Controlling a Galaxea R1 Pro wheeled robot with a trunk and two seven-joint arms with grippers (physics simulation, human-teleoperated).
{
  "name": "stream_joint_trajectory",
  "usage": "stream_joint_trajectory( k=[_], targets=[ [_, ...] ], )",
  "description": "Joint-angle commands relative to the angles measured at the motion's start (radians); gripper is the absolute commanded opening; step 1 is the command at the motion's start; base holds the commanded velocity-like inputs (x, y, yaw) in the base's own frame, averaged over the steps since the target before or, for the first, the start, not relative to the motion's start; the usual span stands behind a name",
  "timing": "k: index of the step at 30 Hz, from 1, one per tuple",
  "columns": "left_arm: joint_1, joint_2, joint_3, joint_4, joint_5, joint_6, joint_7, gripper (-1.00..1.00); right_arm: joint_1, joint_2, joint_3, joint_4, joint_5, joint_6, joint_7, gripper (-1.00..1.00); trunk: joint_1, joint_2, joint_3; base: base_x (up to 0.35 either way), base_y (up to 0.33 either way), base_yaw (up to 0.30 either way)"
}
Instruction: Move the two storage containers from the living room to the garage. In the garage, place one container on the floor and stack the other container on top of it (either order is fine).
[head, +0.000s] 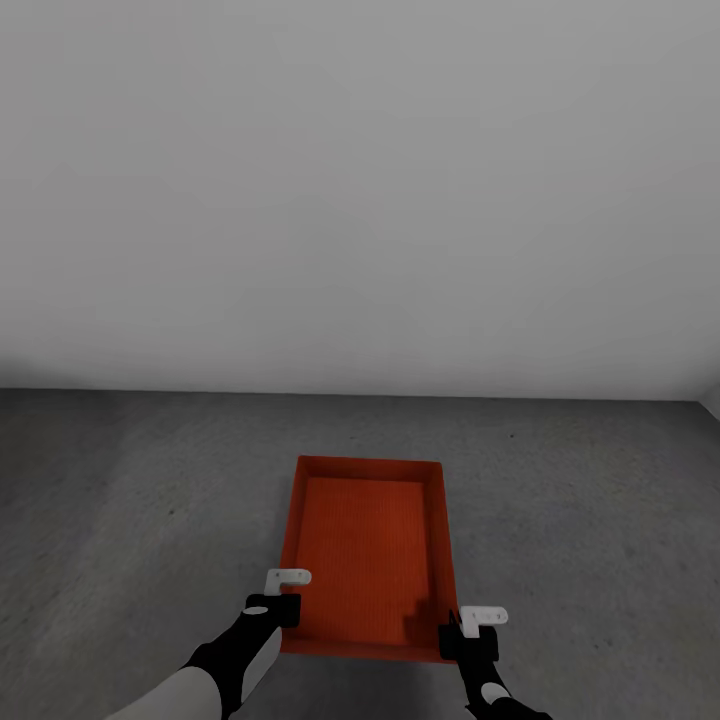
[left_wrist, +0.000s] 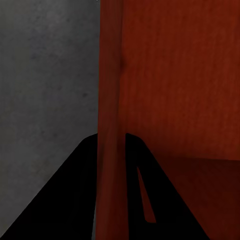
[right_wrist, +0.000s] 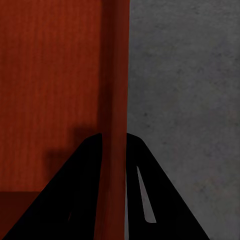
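Orange-red storage container (head: 367, 555) pinched at both side walls between your left gripper (head: 277, 597) fingers and right gripper (head: 470, 632) fingers, at the garage's concrete floor (head: 150, 500); next, release.

Right gripper (right_wrist: 114, 200) straddling the container wall (right_wrist: 116, 75).

Two black fingers (right_wrist: 75, 200) sit one on each side of the thin orange-red wall of the storage container (right_wrist: 50, 75), wall running straight between them, both look pressed against it. On one side of the wall: ribbed orange-red bottom of the bin, with a dark shadow patch near the finger. On the other side: rough dark grey concrete floor (right_wrist: 185, 100), speckled. A darker red inner face shows at the corner nearest the camera.
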Motion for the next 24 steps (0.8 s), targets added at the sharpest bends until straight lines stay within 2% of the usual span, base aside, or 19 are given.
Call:
stream_joint_trajectory(
  k=[1, 5, 9, 24],
  targets=[
    [0.0, -0.005, -0.001, 0.002, 0.025, 0.007, 0.011, -1.0, -0.001, 0.0, 0.023, -0.035, -0.01, -0.009, 0.002, -1.0, 0.0, 0.0, -0.001, 0.0, 0.0, 0.0],
    [0.0, -0.006, -0.001, 0.002, 0.025, 0.007, 0.011, -1.0, -0.001, 0.0, 0.023, -0.035, -0.01, -0.009, 0.003, -1.0, 0.0, 0.0, -0.001, 0.0, 0.0, 0.0],
    [0.0, -0.006, -0.001, 0.002, 0.025, 0.007, 0.011, -1.0, -0.001, 0.0, 0.023, -0.035, -0.01, -0.009, 0.002, -1.0, 0.015, -0.028, -0.013, 0.0, 0.0, 0.0],
    [0.0, -0.005, -0.001, 0.002, 0.025, 0.007, 0.011, -1.0, -0.001, 0.0, 0.023, -0.035, -0.011, -0.008, 0.003, -1.0, 0.015, -0.028, -0.013, 0.0, 0.0, 0.0]
  ],
)
